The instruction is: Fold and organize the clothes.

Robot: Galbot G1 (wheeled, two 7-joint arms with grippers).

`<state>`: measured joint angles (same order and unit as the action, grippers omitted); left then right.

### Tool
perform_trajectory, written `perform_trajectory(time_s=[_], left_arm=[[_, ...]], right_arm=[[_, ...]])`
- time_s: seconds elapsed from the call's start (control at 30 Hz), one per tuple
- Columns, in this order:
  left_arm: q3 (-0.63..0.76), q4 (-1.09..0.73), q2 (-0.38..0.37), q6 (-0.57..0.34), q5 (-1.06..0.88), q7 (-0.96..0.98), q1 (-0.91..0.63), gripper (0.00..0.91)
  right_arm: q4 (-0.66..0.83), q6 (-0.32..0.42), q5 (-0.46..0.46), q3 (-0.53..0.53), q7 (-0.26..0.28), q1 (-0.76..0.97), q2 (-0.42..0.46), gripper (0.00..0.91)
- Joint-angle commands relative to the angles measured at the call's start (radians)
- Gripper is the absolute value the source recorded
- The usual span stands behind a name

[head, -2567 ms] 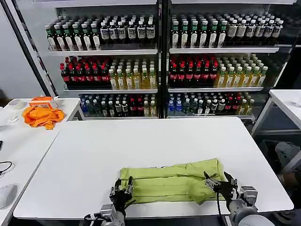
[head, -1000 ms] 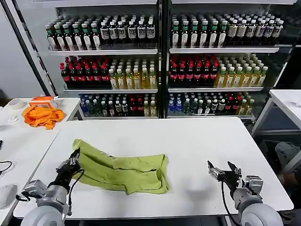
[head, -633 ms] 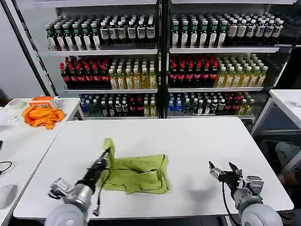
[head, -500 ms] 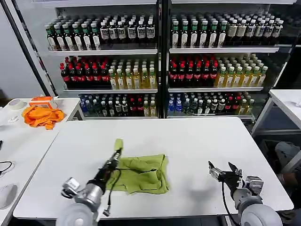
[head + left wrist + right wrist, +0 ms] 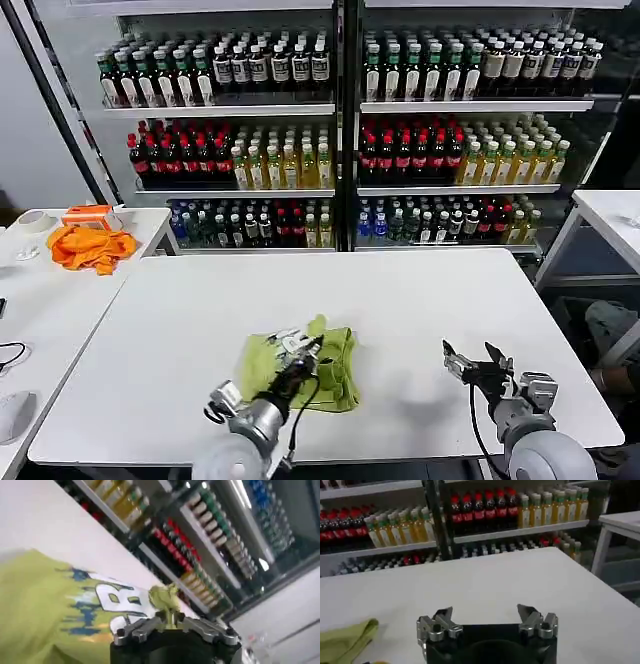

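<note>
The lime-green T-shirt (image 5: 335, 372) lies folded into a small bundle near the table's front middle. My left gripper (image 5: 300, 352) is over it, shut on a pinch of the green cloth that it holds raised. In the left wrist view the T-shirt (image 5: 45, 605) shows its white and blue print, and the left gripper (image 5: 170, 621) has a tuft of fabric clamped between its fingers. My right gripper (image 5: 472, 364) hovers open over bare table to the right, apart from the shirt. The right wrist view shows the right gripper (image 5: 486, 617) with its jaws wide apart and a green corner of the T-shirt (image 5: 345, 640) off to one side.
The white table (image 5: 400, 300) has free room to the back and right. A second table at the left carries a bright orange cloth (image 5: 90, 246) and a computer mouse (image 5: 14, 414). Glass-door shelves of bottles (image 5: 340, 130) stand behind. Another white table (image 5: 610, 215) stands far right.
My left gripper has carried the shirt's left end rightward across the table and over the rest of it, folding the shirt into a compact bundle. The right gripper stayed open and still.
</note>
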<state>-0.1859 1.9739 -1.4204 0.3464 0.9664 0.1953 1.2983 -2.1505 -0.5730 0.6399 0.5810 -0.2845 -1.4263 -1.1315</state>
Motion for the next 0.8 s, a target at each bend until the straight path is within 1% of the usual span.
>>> perform_trajectory(time_s=[0.03, 0.17, 0.27, 0.37, 0.47, 0.57, 0.63, 0.8], left_arm=[[0.069, -0.053, -0.032, 0.002, -0.141, -0.026, -0.018, 0.907], [0.030, 0.004, -0.023, -0.009, -0.148, -0.017, 0.010, 0.907], [-0.029, 0.057, 0.014, -0.025, -0.185, 0.002, 0.056, 0.907], [-0.117, 0.093, 0.065, -0.045, -0.221, 0.022, 0.111, 0.907], [-0.193, 0.094, 0.105, -0.069, -0.251, 0.028, 0.155, 0.907], [-0.237, 0.075, 0.122, -0.069, -0.257, 0.034, 0.178, 0.907], [-0.244, 0.060, 0.124, -0.068, -0.263, 0.038, 0.182, 0.907], [-0.219, 0.003, 0.115, -0.061, -0.353, 0.050, 0.171, 0.907]], right_arm=[[0.001, 0.003, -0.015, -0.002, -0.002, 0.002, -0.003, 0.907], [-0.004, 0.003, -0.017, -0.007, -0.001, -0.001, -0.002, 0.907], [-0.006, 0.003, -0.017, -0.009, 0.001, -0.001, 0.000, 0.907], [-0.008, 0.004, -0.016, -0.010, 0.002, -0.001, 0.003, 0.907], [-0.007, 0.006, -0.016, -0.010, 0.003, -0.001, 0.004, 0.907], [-0.007, 0.007, -0.015, -0.012, 0.004, -0.002, 0.002, 0.907], [-0.006, 0.007, -0.016, -0.013, 0.004, -0.003, 0.001, 0.907], [-0.005, 0.008, -0.018, -0.016, 0.003, -0.004, -0.001, 0.907]])
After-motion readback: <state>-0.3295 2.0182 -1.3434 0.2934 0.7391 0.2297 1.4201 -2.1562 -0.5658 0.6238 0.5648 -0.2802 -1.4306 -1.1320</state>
